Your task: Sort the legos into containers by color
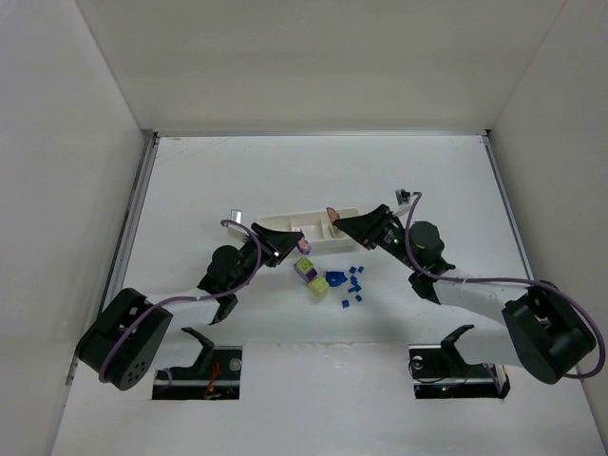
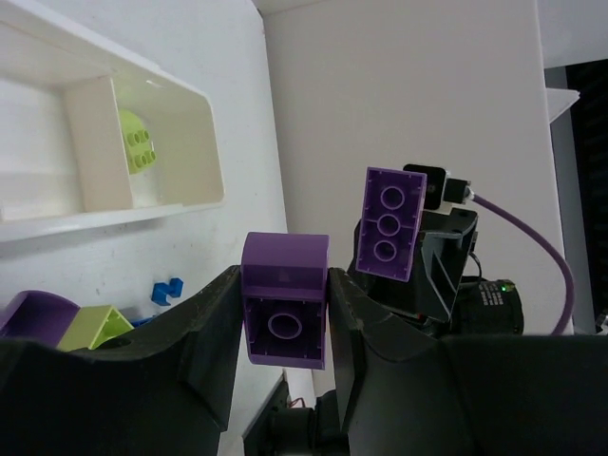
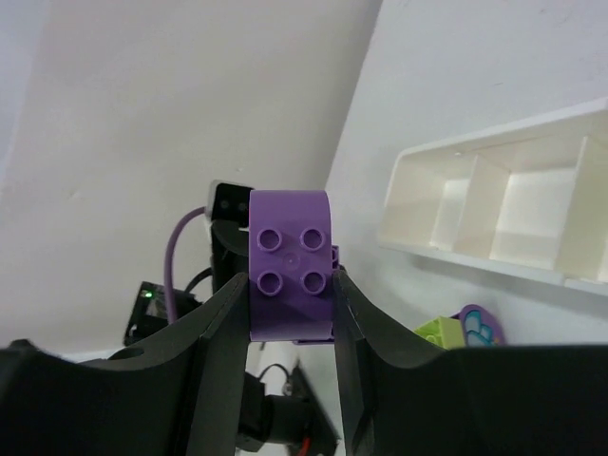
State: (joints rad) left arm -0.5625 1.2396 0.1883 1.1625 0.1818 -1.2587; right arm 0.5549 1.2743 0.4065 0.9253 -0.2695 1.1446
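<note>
Two purple bricks gripped, left gripper [image 2: 282, 318] closed on first brick [image 2: 285, 285], right gripper [image 3: 290, 309] closed on second brick [image 3: 290, 266], both near tray [image 3: 432, 204], lime brick [image 2: 139, 142] lay in its end compartment.

The purple brick [image 2: 285, 318] and white tray [image 2: 211, 142] look like smooth, glossy plastic; the table [image 1: 237, 171] is matt white.

Left arm [image 1: 228, 266], right arm [image 1: 427, 252]: black rounded joint housings, white links, big black base motors farthest behind jaws.
Left gripper [image 2: 283, 285], right gripper [image 3: 290, 285]: matte black fingers [image 2: 204, 332], broad, curved, flanking jaw gap.
Behind right jaws: small black camera box [image 2: 425, 185], silver plug, purple cable [image 2: 568, 294], green light [image 2: 484, 285].
Behind left jaws: same box, cable, light.
</note>
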